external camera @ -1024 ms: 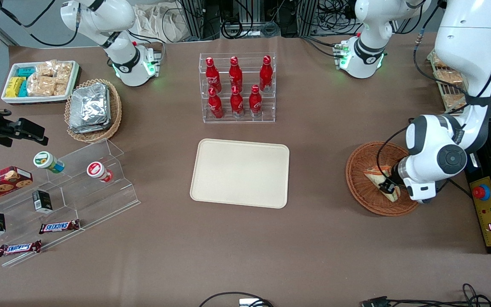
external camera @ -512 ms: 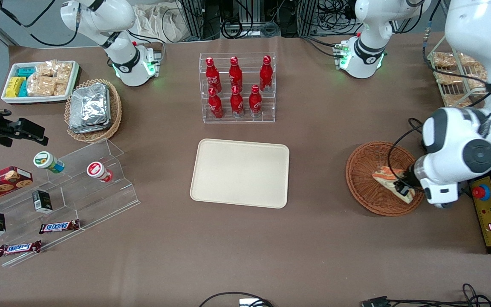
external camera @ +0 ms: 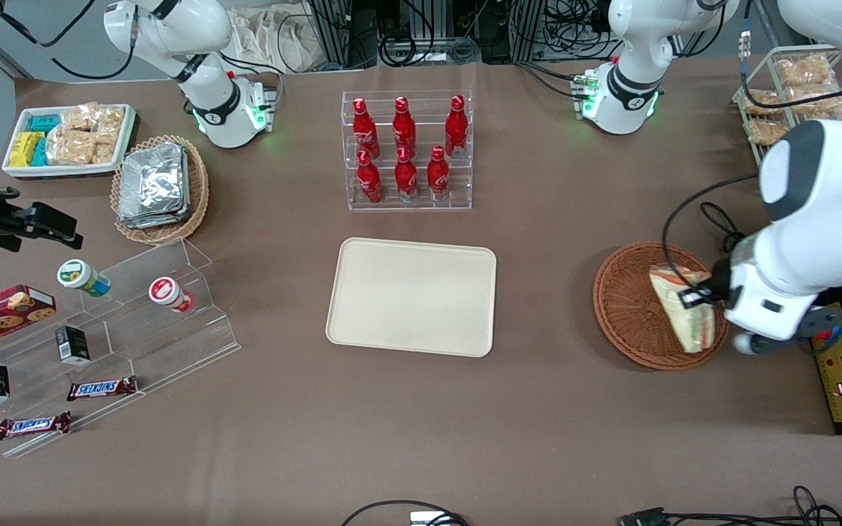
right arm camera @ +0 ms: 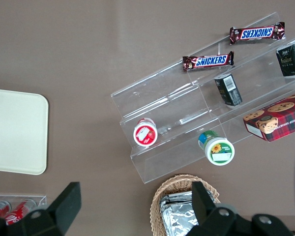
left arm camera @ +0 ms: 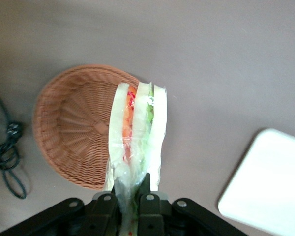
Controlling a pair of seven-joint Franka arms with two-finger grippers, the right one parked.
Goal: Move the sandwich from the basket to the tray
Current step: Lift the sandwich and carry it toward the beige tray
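1. The gripper [external camera: 706,296] hangs above the basket [external camera: 622,307], at the working arm's end of the table.
2. Its two fingers [left arm camera: 146,199] are pressed together on one end of the sandwich [external camera: 684,310]. The wrist view shows the wrap pinched between them.
3. The sandwich is up in the air. It is over the basket's rim, not lying in it.
4. It hangs from the gripper with its long side pointing away from the fingers. You can see white bread, green and orange-red stripes through the clear wrap.
5. The sandwich looks light. One small pinch seems to be enough to lift it.
6. It is soft. A hard squeeze would likely squash the bread and push the filling out.
7. The clear wrap looks smooth, so it may be slippery. The sandwich could slide out if the arm swings fast.
8. Only one end is held, so the free end may wobble or droop.
9. A grip nearer the middle of the wedge, across the bread faces, would likely hold it steadier.
10. The tray [external camera: 412,296] lies flat in the middle of the table, well apart from the basket, with nothing on it.
11. The sandwich is not yet on the tray. The carry across looks like the next part.
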